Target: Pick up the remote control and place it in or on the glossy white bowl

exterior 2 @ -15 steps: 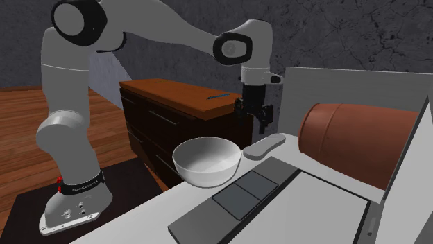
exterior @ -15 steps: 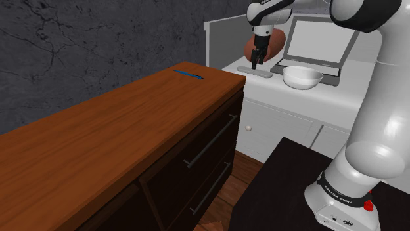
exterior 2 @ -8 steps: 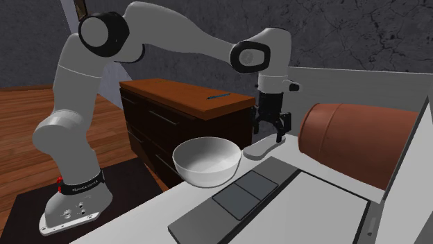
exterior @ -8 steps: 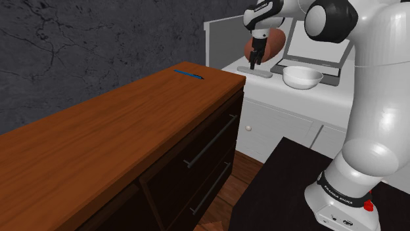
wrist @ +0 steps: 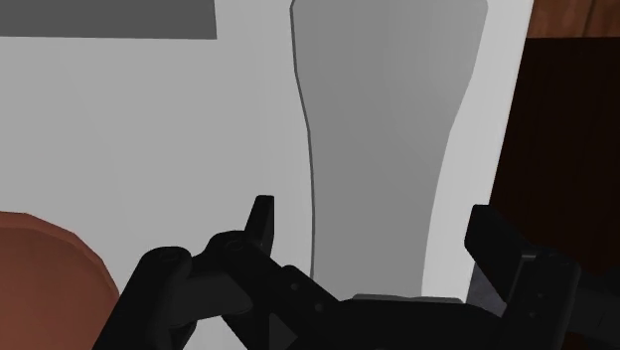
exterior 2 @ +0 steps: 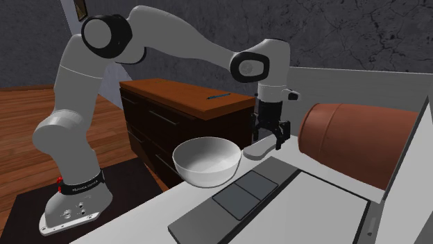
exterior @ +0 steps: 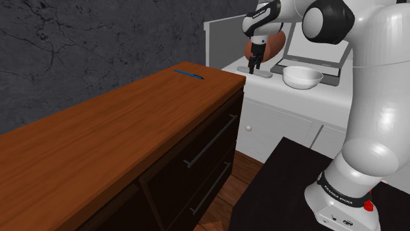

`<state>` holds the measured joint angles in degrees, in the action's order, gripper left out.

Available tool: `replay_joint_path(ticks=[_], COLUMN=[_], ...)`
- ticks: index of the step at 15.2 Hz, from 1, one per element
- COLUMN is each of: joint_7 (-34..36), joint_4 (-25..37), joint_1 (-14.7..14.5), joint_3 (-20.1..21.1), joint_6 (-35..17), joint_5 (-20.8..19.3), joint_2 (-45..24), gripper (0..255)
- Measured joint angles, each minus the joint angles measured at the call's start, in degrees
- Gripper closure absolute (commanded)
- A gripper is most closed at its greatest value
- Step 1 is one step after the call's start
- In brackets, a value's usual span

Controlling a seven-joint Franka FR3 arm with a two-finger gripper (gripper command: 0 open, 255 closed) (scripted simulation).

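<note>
The remote control (wrist: 387, 129) is a flat grey slab lying on the white tabletop (exterior: 289, 98), right beside the wooden dresser's end. My black gripper (wrist: 375, 219) points straight down over the remote (exterior 2: 258, 147) and is open. One finger stands on each side of the slab, and neither presses on it. In the shoulder view the gripper (exterior: 253, 65) hangs just above the remote (exterior: 261, 73). The glossy white bowl (exterior: 302, 77) stands empty about a hand's width away, toward that view's right. In the second exterior view the bowl (exterior 2: 207, 161) sits left of the gripper (exterior 2: 268, 141).
An open laptop (exterior: 315, 42) stands behind the bowl, its base (exterior 2: 277, 201) close to the remote. A brown rounded cylinder (exterior 2: 354, 142) lies just beyond the gripper. A wooden dresser (exterior: 131, 131) with a blue pen (exterior: 188, 74) adjoins the table. A white back panel (exterior: 220, 39) rises behind.
The gripper has moved over the remote and come down, so its open fingers now straddle the slab. The arm's upper links swung toward the table. Remote and bowl have not moved.
</note>
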<state>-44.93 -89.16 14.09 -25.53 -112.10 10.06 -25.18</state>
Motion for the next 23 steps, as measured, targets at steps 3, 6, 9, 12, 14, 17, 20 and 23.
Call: replay_joint_path(ticks=[3, 6, 9, 12, 14, 17, 20, 23], joint_7=[-0.01, -0.01, -0.01, -0.01, -0.01, 0.10, 0.23, 0.43], joint_4=[-0.04, -0.06, -0.09, -0.11, -0.09, 0.93, 2.17, 4.14], joint_1=[0.01, 0.01, 0.00, 0.00, 0.00, 0.01, 0.02, 0.09], joint_3=[0.01, 0.00, 0.01, 0.01, 0.01, -0.11, -0.29, -0.39], joint_6=[-0.09, -0.12, -0.12, -0.13, -0.12, 1.27, 3.08, 5.33], joint_5=[0.02, 0.02, 0.02, 0.01, 0.02, -0.21, -0.51, -0.73], joint_2=[-0.05, -0.04, -0.04, -0.03, -0.04, 0.38, 1.02, 1.34], gripper=[0, 255, 255, 255, 255, 255, 255, 255])
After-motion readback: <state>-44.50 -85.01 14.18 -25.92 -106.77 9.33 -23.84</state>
